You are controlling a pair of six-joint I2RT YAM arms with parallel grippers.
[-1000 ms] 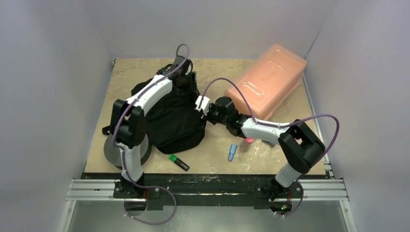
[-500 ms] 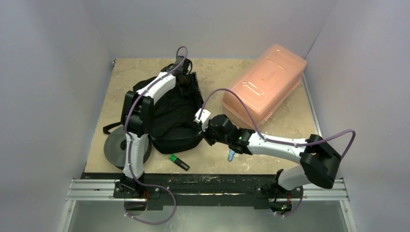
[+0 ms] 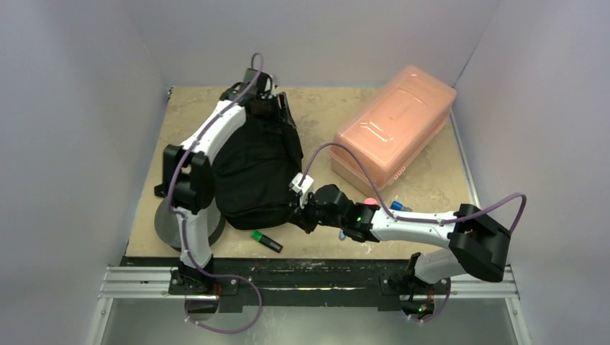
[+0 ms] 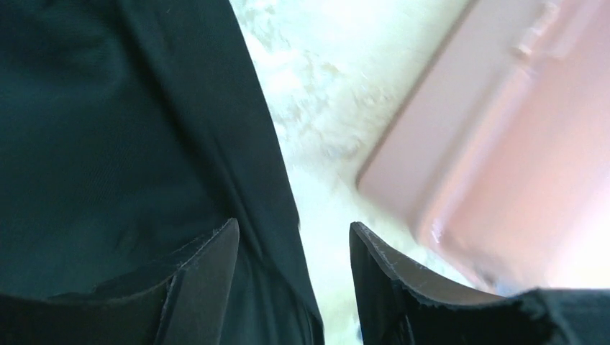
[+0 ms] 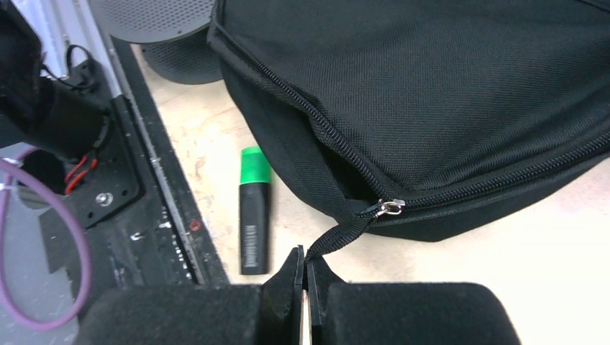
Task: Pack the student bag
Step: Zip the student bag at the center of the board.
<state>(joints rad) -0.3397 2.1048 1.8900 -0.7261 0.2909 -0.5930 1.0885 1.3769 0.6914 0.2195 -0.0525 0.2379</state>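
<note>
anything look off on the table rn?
Nothing spilled or damaged. The student bag butts against, maybe over, the grey foam ring, and a green highlighter lies loose outside it. The right gripper has its jaws shut on the bag's zipper tab.

I log: black woven student bag (image 3: pixel 255 169); black, green-capped marker (image 5: pixel 253 223); translucent pink box (image 3: pixel 395 126); mottled beige table (image 3: pixel 324 108).

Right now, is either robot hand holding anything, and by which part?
The right gripper pinches the backpack by the cloth tab at its zipper's end. The left gripper grips nothing.
</note>
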